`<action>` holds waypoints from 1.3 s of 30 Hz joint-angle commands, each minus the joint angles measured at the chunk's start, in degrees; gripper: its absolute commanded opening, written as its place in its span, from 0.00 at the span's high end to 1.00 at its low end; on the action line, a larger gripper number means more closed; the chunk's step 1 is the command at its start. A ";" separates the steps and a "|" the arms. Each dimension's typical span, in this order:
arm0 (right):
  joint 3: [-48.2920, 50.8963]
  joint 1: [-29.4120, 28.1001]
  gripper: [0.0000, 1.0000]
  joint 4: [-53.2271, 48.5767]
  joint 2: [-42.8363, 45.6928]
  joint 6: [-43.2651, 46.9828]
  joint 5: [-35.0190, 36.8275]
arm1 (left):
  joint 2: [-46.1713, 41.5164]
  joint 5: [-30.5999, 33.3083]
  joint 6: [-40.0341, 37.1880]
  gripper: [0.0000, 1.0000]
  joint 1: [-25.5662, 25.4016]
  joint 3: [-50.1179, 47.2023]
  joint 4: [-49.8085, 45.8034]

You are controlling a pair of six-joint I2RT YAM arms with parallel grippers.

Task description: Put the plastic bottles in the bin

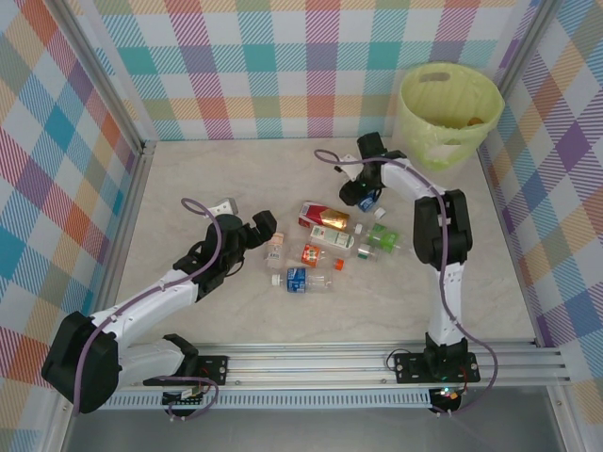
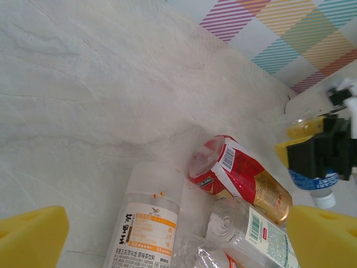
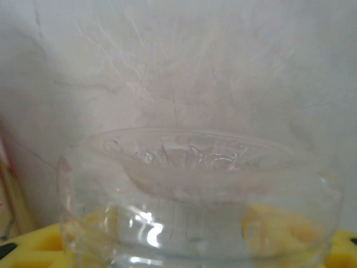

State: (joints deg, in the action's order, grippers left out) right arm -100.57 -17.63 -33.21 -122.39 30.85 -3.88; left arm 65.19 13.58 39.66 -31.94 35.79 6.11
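The right gripper (image 1: 367, 188) is straddling a blue-labelled bottle (image 2: 313, 182), whether clamping I cannot tell, the bin (image 1: 443, 132) lying upper right. The left gripper (image 2: 178, 237) is gaping wide.

Pastel plaid in teal, orange, pink, purple and yellow across the walls (image 1: 283, 66); cream with faint grey veining on the table (image 1: 188, 188). Pale yellow-green on the bag-lined bin (image 1: 443, 122). Among the clear plastic bottles (image 1: 332, 238): a red-and-gold label (image 2: 240, 173), a blue label (image 1: 298, 280), a white label with an orange band (image 2: 146, 226), a green label (image 1: 380, 237). Bright yellow on the finger pads (image 2: 33, 234)
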 commanded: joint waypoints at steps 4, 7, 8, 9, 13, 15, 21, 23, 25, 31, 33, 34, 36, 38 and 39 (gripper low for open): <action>5.49 -0.38 0.58 12.50 12.12 -0.66 -3.31 | 0.31 0.34 0.59 0.00 0.99 -0.78 1.24; 7.75 -0.38 0.58 16.67 16.20 -0.95 -3.24 | 0.47 0.22 0.63 0.00 1.08 -0.81 1.20; 8.29 -0.37 0.59 17.71 17.19 -1.05 -3.28 | 0.43 0.20 0.66 0.00 1.10 -0.81 1.27; 8.84 -0.38 0.59 18.84 18.41 -1.16 -3.39 | 0.53 0.13 0.76 0.00 1.09 -0.82 1.35; 11.19 -0.39 0.60 24.07 22.96 -2.70 -4.27 | 0.58 0.03 0.86 0.00 1.09 -0.90 1.45; 12.03 -0.37 0.61 27.04 25.04 -3.23 -4.17 | 0.51 -0.06 0.88 0.00 1.17 -0.90 1.45; 12.00 -0.36 0.63 33.99 29.19 -4.78 -1.81 | 0.30 -0.08 0.88 0.00 1.18 -1.03 1.45; 10.22 -0.30 0.63 34.85 29.34 -4.79 -0.60 | 0.27 -0.08 1.02 0.00 1.18 -1.21 1.45; 7.14 0.02 0.63 34.93 28.48 -4.66 1.41 | 0.26 -0.03 1.11 0.00 1.18 -1.34 1.56; -6.22 2.34 0.64 30.61 21.33 -5.36 10.28 | 0.12 -0.02 1.28 0.00 1.18 -1.43 1.88; -10.59 3.04 0.64 30.26 18.85 -2.93 15.09 | -0.17 -0.09 1.16 0.00 1.27 -1.33 1.74; -13.29 3.74 0.64 29.60 17.33 -2.03 16.90 | -0.40 -0.05 1.01 0.00 1.27 -1.26 1.59; -18.78 5.67 0.64 27.57 14.55 -2.37 19.39 | -0.82 0.26 0.78 0.00 1.27 -1.25 1.20; -23.81 8.02 0.64 25.02 11.63 -4.74 20.77 | -1.27 0.62 0.65 0.00 1.27 -1.41 0.95; -26.49 9.30 0.64 23.29 9.98 -6.17 20.92 | -1.39 0.78 0.69 0.00 1.35 -1.55 1.04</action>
State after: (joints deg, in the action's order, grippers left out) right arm -122.04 -11.40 -5.89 -109.34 27.14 11.97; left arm 65.14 13.56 40.32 -31.55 34.96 6.31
